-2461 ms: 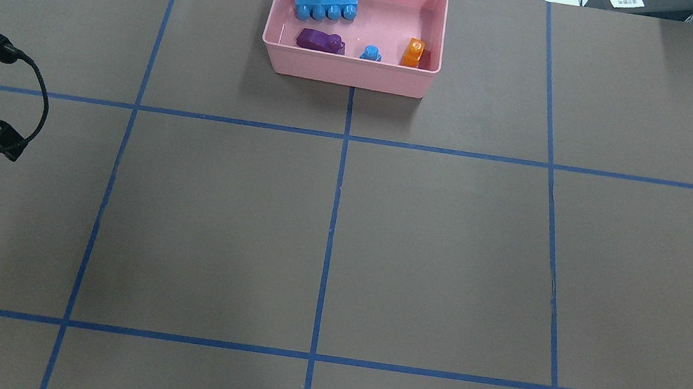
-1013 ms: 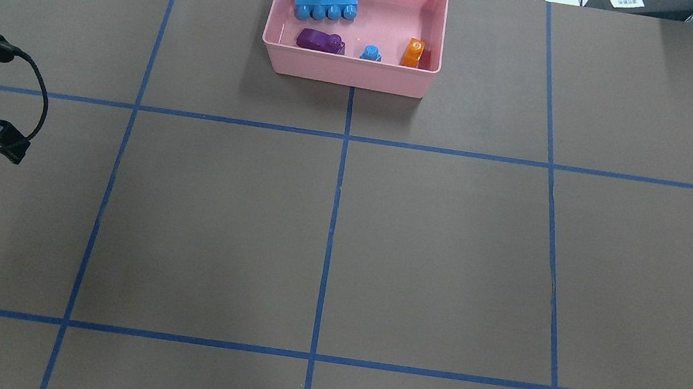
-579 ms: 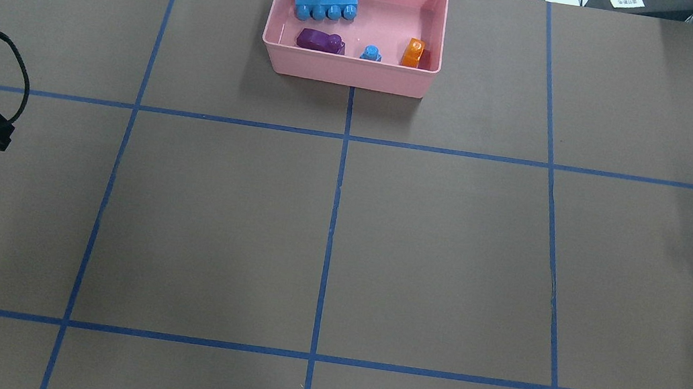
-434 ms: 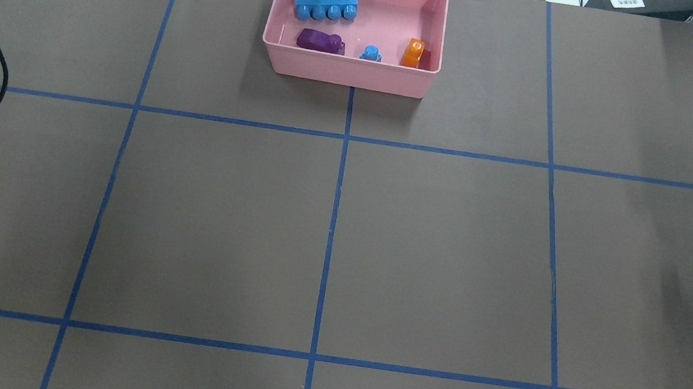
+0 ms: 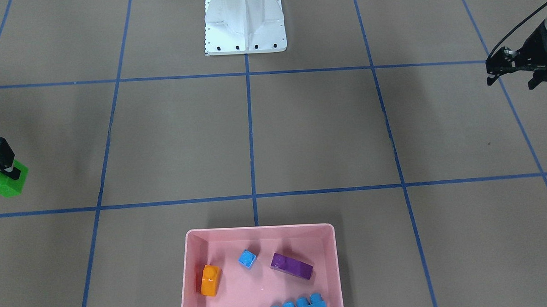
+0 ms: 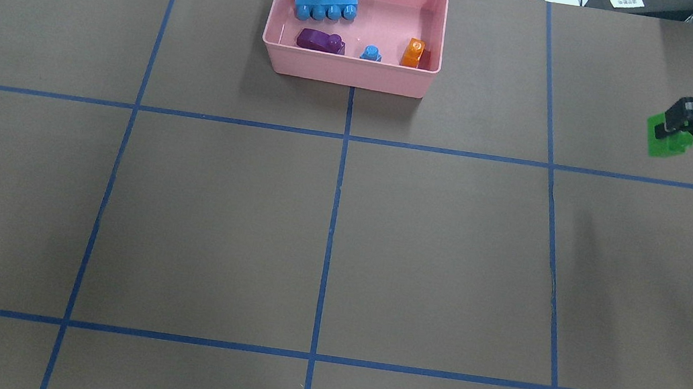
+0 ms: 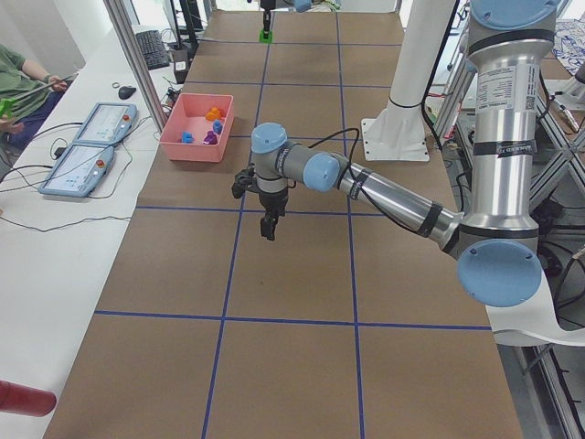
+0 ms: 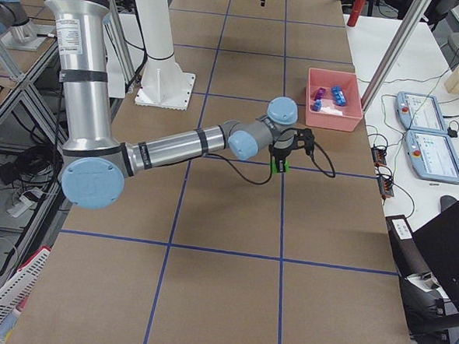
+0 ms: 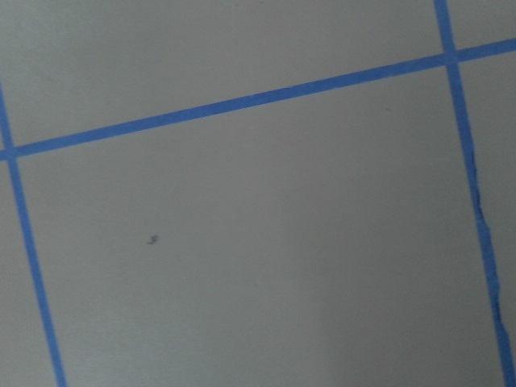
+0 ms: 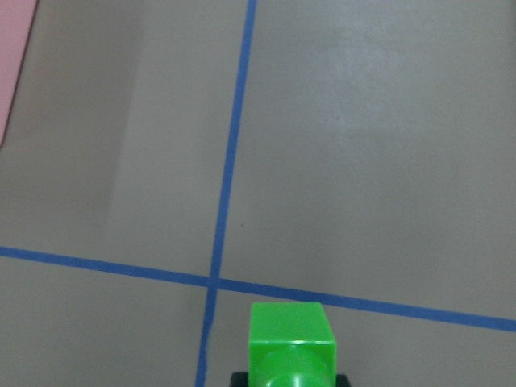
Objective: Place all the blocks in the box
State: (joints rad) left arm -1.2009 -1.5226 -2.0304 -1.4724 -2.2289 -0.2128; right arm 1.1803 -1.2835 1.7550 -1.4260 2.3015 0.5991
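Bright, even overhead light. Soft shadow lies on table (image 6: pixel 214 217) along near wall of box (image 6: pixel 349 76). 2 wrist views soft; green block (image 10: pixel 290 343) slightly blurred, glossy highlight.

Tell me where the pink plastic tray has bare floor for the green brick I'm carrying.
Bare floor: the pink plastic tray's far half, between the long blue four-stud brick and the wall on the robot's right, beyond the orange brick. Crowded: the near wall, lined by the purple brick, tiny blue brick and that orange one. Right gripper holds the green brick.
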